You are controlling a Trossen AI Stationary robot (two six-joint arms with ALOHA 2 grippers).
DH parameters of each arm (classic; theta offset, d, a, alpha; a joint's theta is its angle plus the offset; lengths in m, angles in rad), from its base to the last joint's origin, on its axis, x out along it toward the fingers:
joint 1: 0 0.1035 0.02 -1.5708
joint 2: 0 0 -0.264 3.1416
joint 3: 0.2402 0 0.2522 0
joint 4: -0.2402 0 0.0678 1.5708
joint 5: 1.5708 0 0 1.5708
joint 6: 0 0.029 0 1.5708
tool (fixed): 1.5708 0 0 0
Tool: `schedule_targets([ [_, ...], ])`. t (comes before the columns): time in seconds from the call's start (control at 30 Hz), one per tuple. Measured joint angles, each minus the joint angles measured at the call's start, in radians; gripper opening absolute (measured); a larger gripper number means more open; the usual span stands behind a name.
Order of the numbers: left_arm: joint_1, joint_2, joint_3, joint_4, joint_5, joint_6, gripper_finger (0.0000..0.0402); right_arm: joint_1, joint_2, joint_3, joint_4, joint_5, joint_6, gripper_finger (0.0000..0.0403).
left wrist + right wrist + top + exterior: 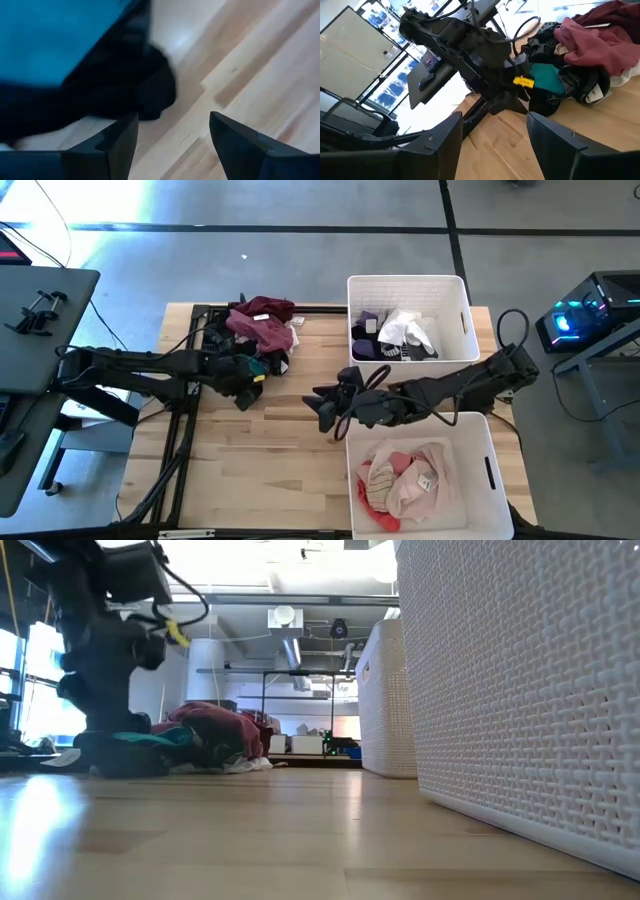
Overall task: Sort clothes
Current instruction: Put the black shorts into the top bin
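The left end effector (243, 390) is sitting at the near edge of the unsorted pile of clothes (258, 330), fingers apart and nothing between them. In the left wrist view its two fingers are straddling bare desk (260, 65), with a black garment (125, 85) and a teal one (55, 35) lying just ahead of the tips. So the pile is lying forward and to the left of this end effector, touching or nearly so; cannot tell which. The pile has no clear long axis, just a loose heap, maroon on top.

The right end effector (327, 406) is hovering mid-desk, fingers apart and empty, pointing toward the pile but well apart from it. The left arm is clearly nearer.

Count: two arms, two white bins. The far bin (458, 292) is holding dark and white pieces; the near bin (480, 442) is holding pink and red ones. One pile is remaining on the desk; the garments in it are too tangled to count.
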Motion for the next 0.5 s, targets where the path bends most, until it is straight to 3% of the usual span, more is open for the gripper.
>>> schedule_targets([
  [0.2, 0.0, 0.15, 0.0, 0.108, -0.089, 0.077, 0.0232, -0.03, 0.0, 0.0, 0.0, -0.073, -0.065, 0.0208],
  [0.3, 0.004, 0.241, 0.0, 0.158, -0.14, 0.12, 0.0212, -0.05, 0.0, 0.0, 0.0, -0.131, -0.077, 0.0208],
  [0.4, 0.004, 0.317, 0.0, 0.161, -0.135, 0.145, 0.0156, -0.062, -0.001, 0.0, 0.0, -0.174, -0.064, 0.0208],
  [0.5, -0.004, 0.343, 0.008, 0.152, -0.11, 0.187, 0.0062, -0.058, -0.001, 0.0, 0.002, -0.188, -0.054, 0.0208],
])
